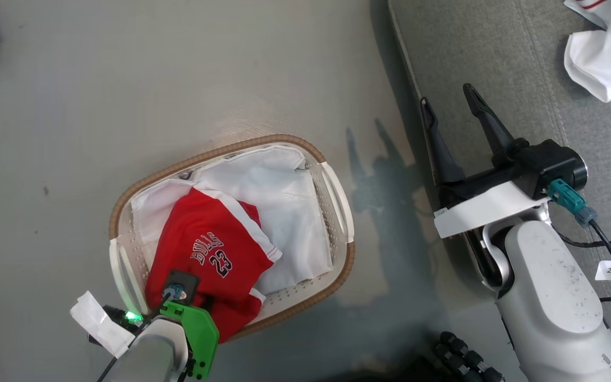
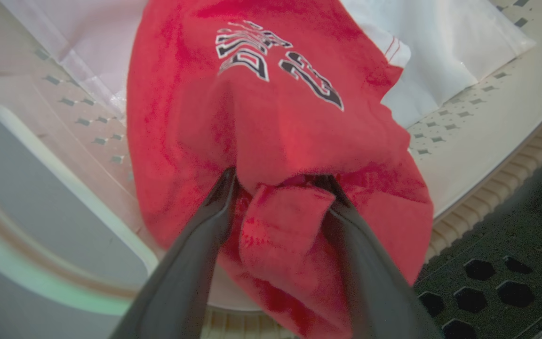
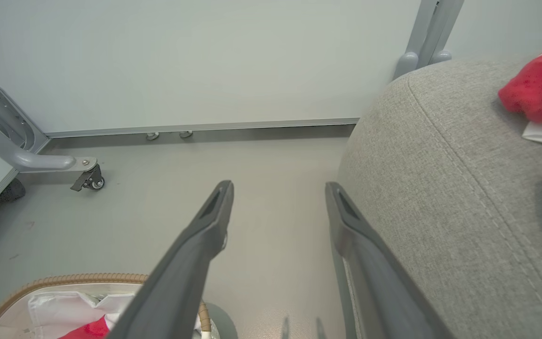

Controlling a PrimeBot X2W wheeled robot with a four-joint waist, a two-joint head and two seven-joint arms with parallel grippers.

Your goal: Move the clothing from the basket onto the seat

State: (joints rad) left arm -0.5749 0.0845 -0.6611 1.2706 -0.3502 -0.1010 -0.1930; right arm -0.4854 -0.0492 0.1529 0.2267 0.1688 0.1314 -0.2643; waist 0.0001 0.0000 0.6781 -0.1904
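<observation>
At lower left of the head view, the red jersey (image 1: 210, 249) lies in the basket (image 1: 242, 144), with the seat (image 1: 496, 63) at upper right. Left wrist view: the left tool (image 2: 280, 181) straddles a jersey fold, spread wide, apparently not yet pinching. Right wrist view: the right tool (image 3: 278, 188), released and empty, hovers beside the seat.

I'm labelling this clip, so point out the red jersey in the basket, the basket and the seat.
red jersey (image 1: 210, 250), head view, on its navy lettering.
basket (image 1: 242, 147), head view, on its brown woven rim.
seat (image 1: 496, 69), head view, on bare grey cushion.
</observation>
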